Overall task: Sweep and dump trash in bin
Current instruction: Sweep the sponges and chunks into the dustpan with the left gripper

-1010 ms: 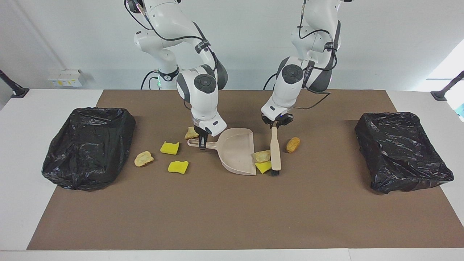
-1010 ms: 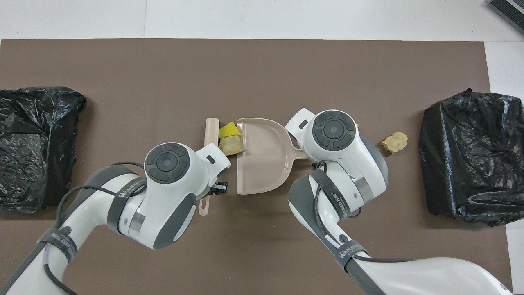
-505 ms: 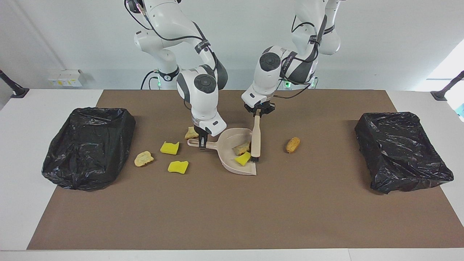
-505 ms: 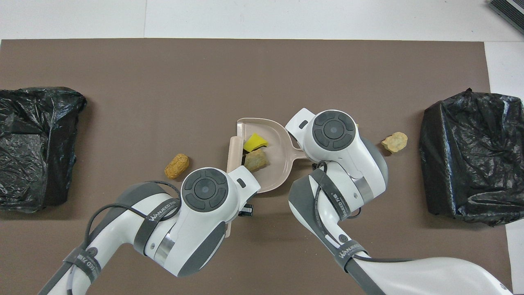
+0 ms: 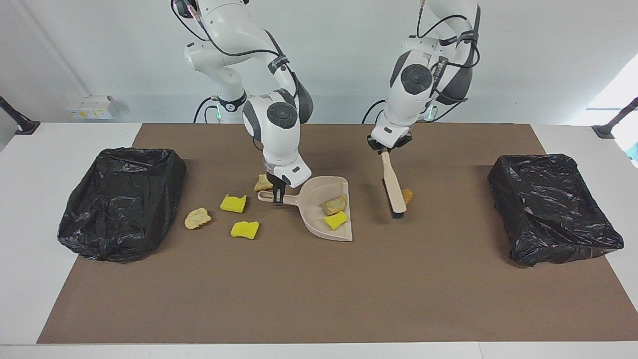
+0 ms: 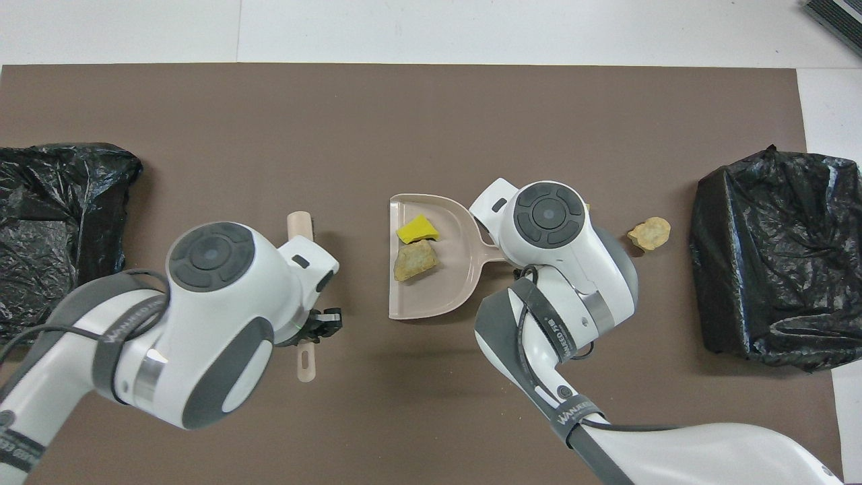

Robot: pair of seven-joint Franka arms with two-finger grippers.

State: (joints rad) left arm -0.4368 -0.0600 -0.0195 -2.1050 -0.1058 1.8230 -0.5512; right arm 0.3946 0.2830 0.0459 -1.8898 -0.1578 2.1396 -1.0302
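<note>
A beige dustpan (image 5: 315, 200) lies on the brown mat, and my right gripper (image 5: 277, 195) is shut on its handle. A yellow sponge bit (image 5: 335, 220) and a tan bread chunk (image 5: 334, 204) rest inside the pan, also clear from overhead (image 6: 417, 230) (image 6: 415, 260). My left gripper (image 5: 388, 148) is shut on the handle of a beige brush (image 5: 393, 184), which hangs tilted with its dark bristles low. An orange-brown chunk (image 5: 408, 195) lies partly hidden by the brush head. Two yellow sponges (image 5: 233, 203) (image 5: 244, 229) and two bread chunks (image 5: 198, 218) (image 5: 262, 183) lie toward the right arm's end.
Black bag-lined bins stand at each end of the table, one at the right arm's end (image 5: 122, 199), the other at the left arm's end (image 5: 551, 207). Overhead, the arms' wrists cover part of the mat (image 6: 431, 121) beside the dustpan (image 6: 438, 293).
The left gripper swept the sponge bit and bread chunk into the dustpan, then lifted the brush out and swung it toward the left arm's end. The right arm and dustpan stayed put.
</note>
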